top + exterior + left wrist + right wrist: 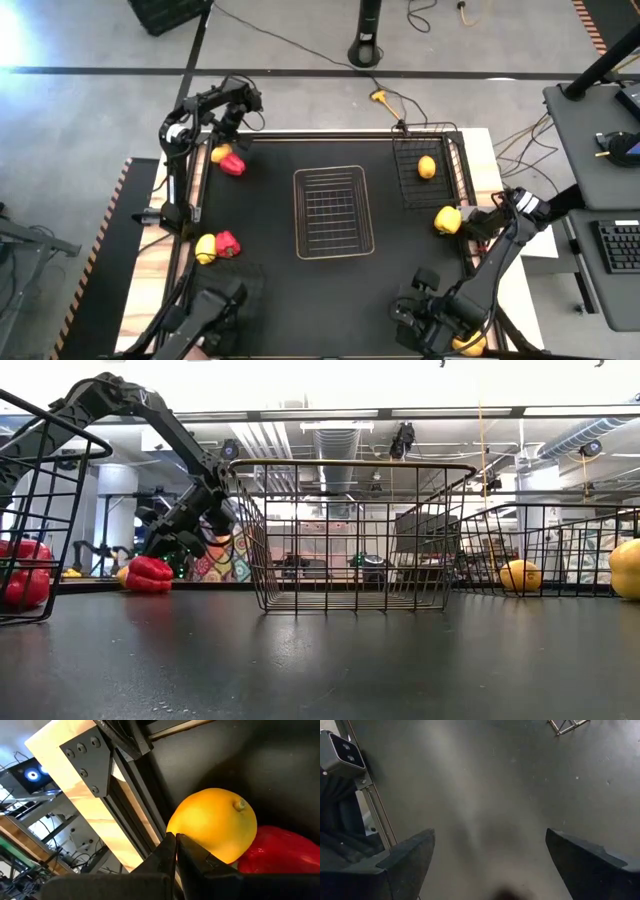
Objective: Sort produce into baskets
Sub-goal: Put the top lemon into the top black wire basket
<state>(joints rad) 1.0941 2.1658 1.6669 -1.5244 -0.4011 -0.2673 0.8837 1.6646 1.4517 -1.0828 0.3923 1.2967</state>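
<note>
The round glossy yellow lemon (216,825) fills the centre of the left wrist view, a small stem nub near its top, its skin smooth and shiny. It touches a glossy red bell pepper (277,852) at the lower right of that frame. In the high view the pair lies at the upper left of the black table top (270,280), by the table's edge. The left gripper (176,851) sits right against the lemon with its 2 dark fingers pressed together, holding nothing.

Judging by the sheen, the lemon is probably hard, light plastic (and likely slippery). A hold across its widest part, with the fingers spread first, looks safest; a pinch nearer the ends could squirt it out.

The right gripper (490,862) hangs over bare table at the lower right of the high view, fingers spread wide. The pale metallic wire basket (333,212) stands at the centre, and a black wire basket (428,160) at the upper right holds 1 lemon.
</note>
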